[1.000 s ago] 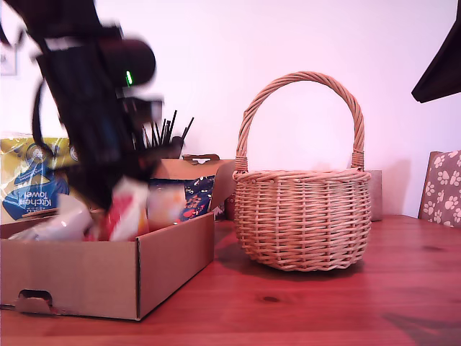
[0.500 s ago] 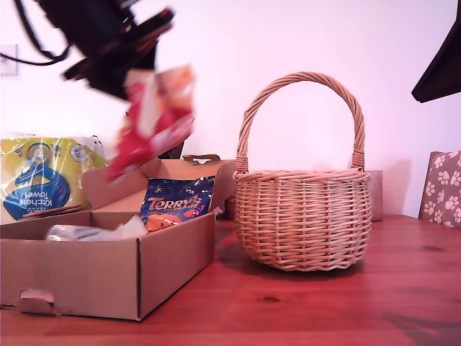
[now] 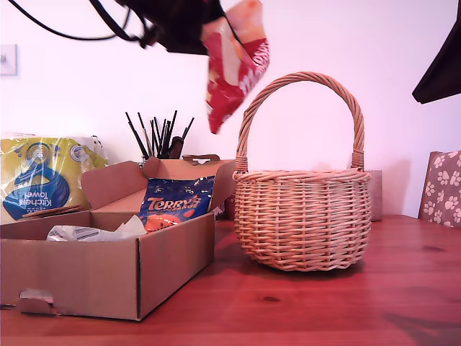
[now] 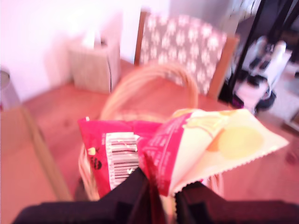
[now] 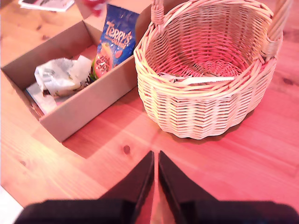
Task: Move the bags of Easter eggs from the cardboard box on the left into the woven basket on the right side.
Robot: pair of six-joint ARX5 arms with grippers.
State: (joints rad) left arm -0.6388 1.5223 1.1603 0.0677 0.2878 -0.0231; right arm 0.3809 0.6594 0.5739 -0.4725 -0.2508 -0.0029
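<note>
My first gripper (image 4: 161,196) is clamped on the red egg bag (image 3: 234,65), which hangs long-axis down, high beside the woven basket (image 3: 302,216) handle toward the exterior view's left. The basket opening lies below, toward that view's right. My second gripper (image 5: 155,161) is closed and empty, above the table.

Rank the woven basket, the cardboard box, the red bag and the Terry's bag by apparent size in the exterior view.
1. Cardboard box and woven basket: similar; the box sits nearer the camera, so unranked.
2. Red bag, hanging from my first end effector.
3. Terry's bag, partly hidden behind the box wall.
</note>
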